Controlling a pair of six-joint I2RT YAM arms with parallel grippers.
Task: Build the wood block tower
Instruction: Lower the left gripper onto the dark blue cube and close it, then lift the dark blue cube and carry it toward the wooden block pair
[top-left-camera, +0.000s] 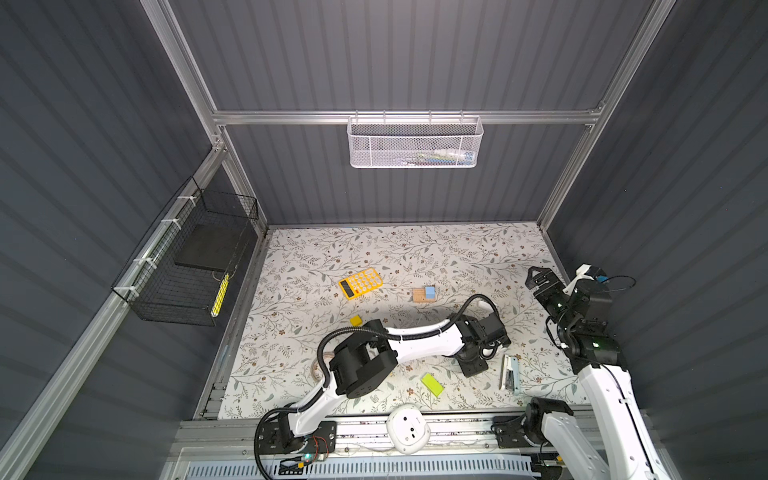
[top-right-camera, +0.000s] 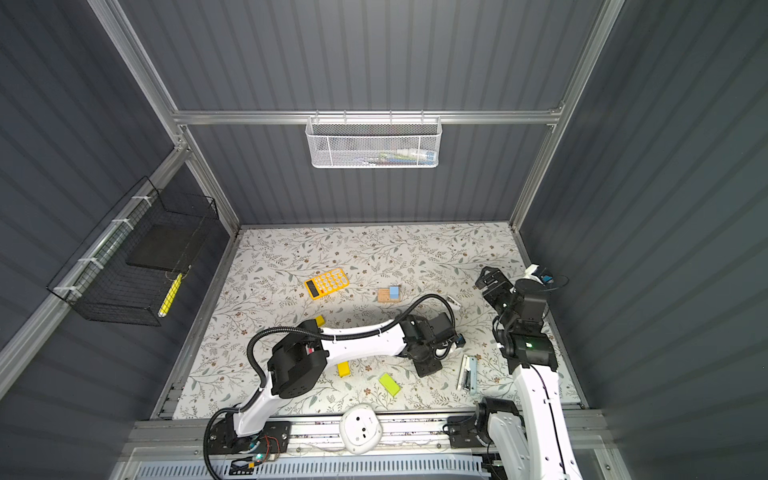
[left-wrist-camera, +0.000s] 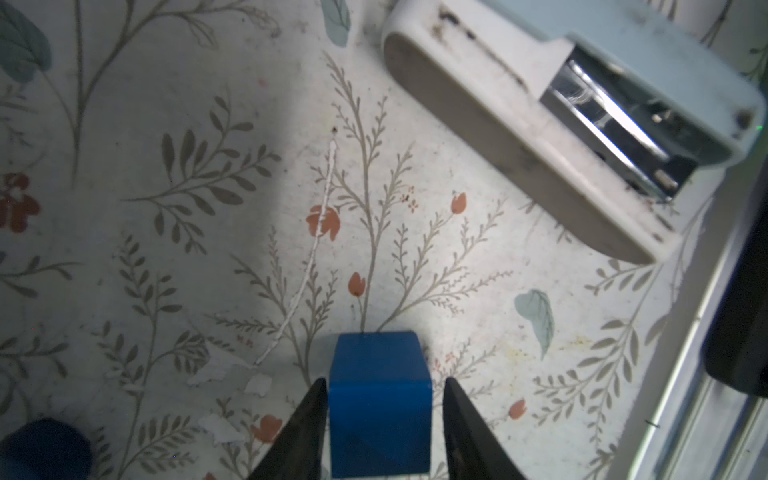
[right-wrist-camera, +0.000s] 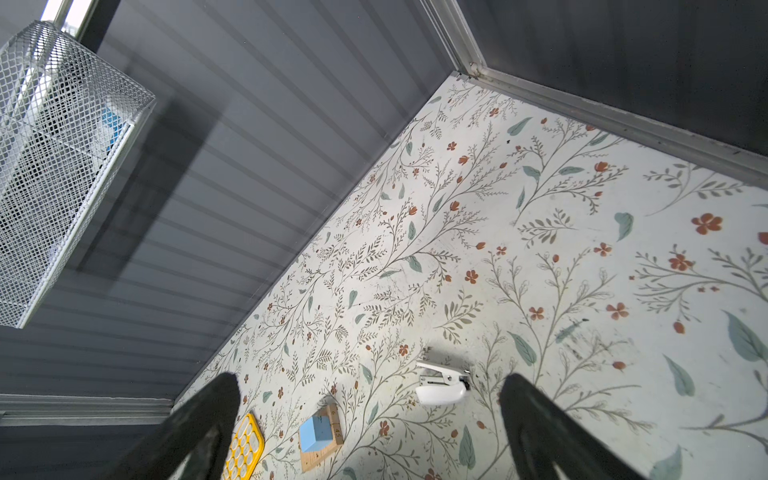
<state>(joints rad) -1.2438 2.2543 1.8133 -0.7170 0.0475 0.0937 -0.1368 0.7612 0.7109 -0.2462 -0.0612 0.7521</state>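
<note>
In the left wrist view a blue cube (left-wrist-camera: 380, 399) stands on the floral table between the fingers of my left gripper (left-wrist-camera: 386, 380). One finger touches its side and a thin gap shows at the other. A dark blue round block (left-wrist-camera: 41, 449) lies close by. A light-blue cube (top-left-camera: 429, 292) sits on a tan bar (top-left-camera: 419, 296) mid-table. A yellow cube (top-left-camera: 355, 320), a yellow bar (top-right-camera: 343, 369) and a lime bar (top-left-camera: 432, 384) lie apart around the left arm. My right gripper (top-left-camera: 536, 276) hangs open and empty above the table's right edge.
A yellow calculator (top-left-camera: 360, 282) lies left of the tan bar. A stapler (top-left-camera: 510, 372) lies just right of the left gripper, a white staple remover (right-wrist-camera: 440, 384) farther back. A tape roll (top-left-camera: 318, 365) peeks from under the left arm. Wire baskets (top-left-camera: 413, 141) hang on the walls.
</note>
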